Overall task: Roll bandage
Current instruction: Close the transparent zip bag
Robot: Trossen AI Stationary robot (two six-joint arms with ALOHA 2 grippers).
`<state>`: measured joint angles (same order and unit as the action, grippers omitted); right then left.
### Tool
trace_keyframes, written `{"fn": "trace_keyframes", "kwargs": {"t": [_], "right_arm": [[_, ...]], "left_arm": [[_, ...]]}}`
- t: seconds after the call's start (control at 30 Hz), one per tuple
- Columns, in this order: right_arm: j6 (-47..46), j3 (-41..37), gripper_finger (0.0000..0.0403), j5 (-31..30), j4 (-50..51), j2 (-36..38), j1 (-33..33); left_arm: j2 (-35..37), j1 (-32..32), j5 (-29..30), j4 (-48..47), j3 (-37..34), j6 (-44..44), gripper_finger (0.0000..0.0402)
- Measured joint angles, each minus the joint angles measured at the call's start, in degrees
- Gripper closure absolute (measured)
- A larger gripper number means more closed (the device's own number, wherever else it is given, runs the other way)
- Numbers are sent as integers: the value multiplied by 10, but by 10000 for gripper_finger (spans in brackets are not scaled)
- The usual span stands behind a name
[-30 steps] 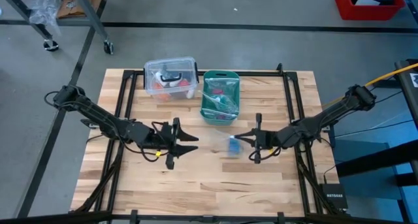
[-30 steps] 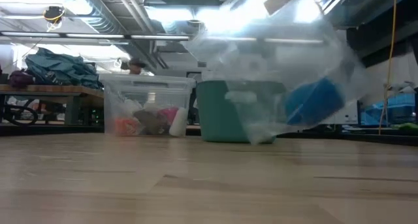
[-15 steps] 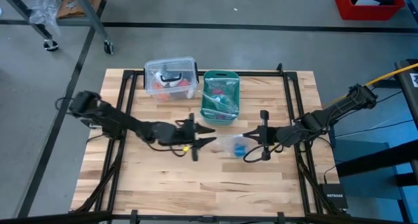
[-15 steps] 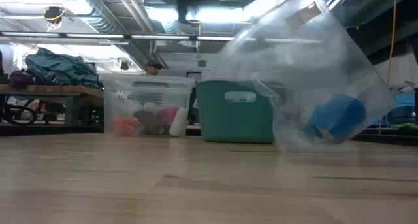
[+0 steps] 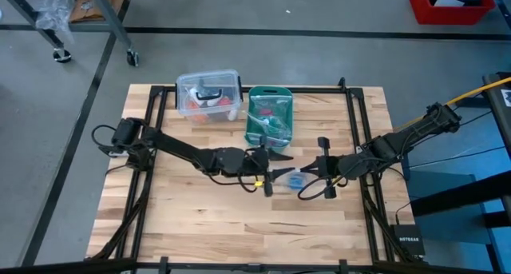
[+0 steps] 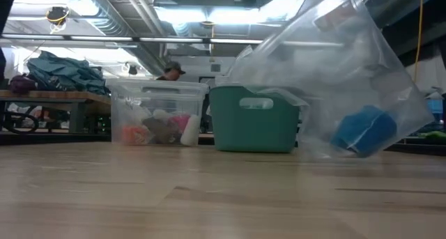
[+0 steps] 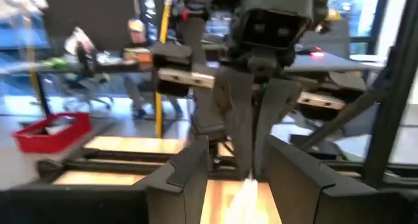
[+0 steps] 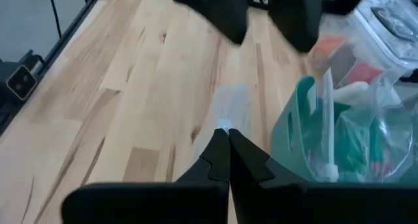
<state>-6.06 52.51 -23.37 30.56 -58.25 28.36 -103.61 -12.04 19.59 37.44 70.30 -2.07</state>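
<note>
The bandage is a small bright blue roll [image 5: 296,180] inside a clear plastic bag [image 5: 284,176]. In the low view the roll [image 6: 362,131] sits low in the bag [image 6: 334,72]. My right gripper [image 5: 314,176] is shut on the bag at the table's middle right. My left gripper [image 5: 270,170] is open and faces it from the left. Its two fingers stand on either side of the bag's free end [image 7: 248,191]; I cannot see them touching it. My right gripper pinches a gathered bit of the clear bag's edge [image 8: 225,126] between its two shut fingers. The fingers come slanting down from the table's right side. The bag stretches away toward my left gripper, tilted, with the blue roll in its low corner. I cannot tell whether that corner touches the table.
A teal-green basket [image 5: 269,118] holding bagged items stands just behind the grippers. A clear lidded box [image 5: 208,94] with small items stands to its left. Bare wood lies toward the near edge. A person shows far off in the room behind [image 6: 171,70].
My left gripper has gone toward the table's right edge, from the left half up to the bag, staying open. The bag in my right gripper has swung and tipped, with the blue roll shifting a little toward the right and lower.
</note>
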Motion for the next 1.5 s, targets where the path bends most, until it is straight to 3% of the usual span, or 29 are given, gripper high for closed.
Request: {"fn": "trace_keyframes", "kwargs": {"t": [0.43, 0.97, 1.5], "right_arm": [[4, 0, 403, -26, -61, -6, 0], [4, 0, 403, -15, -100, -35, -4], [4, 0, 403, 1, -98, -34, -3]], "left_arm": [[-1, 13, -76, -43, 7, 58, 266], [-1, 12, -107, -70, 7, 57, 269], [-1, 11, -117, -82, 7, 61, 392]]}}
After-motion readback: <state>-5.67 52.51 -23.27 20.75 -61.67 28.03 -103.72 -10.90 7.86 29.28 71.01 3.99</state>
